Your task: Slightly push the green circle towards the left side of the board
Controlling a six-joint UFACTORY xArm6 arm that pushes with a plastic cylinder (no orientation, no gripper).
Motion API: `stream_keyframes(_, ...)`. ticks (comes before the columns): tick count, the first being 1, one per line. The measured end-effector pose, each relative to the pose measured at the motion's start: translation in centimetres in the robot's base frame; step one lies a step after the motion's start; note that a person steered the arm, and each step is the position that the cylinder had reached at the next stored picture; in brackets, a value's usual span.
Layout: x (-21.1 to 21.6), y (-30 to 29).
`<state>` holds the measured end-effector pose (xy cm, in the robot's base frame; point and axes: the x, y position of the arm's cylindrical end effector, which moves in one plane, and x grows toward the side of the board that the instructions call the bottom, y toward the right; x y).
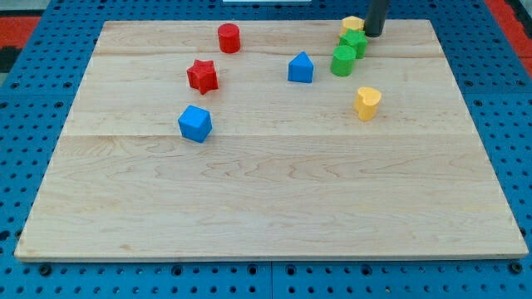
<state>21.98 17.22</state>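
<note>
My tip sits near the view's top right corner of the wooden board, just beside a yellow block and a green block of unclear shape. I have no fingers to open or close — only a bare rod, holding nothing. The green circle lies just below and left of that green block, touching or nearly so. Left of it stands the blue triangular block; a yellow heart-like block rests below. Farther left — red cylinder, red star, blue cube.
</note>
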Motion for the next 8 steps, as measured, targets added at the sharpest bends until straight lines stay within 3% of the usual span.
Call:
stream_keyframes(7,-0.5,0.5)
stream_keyframes(8,1.5,0.4)
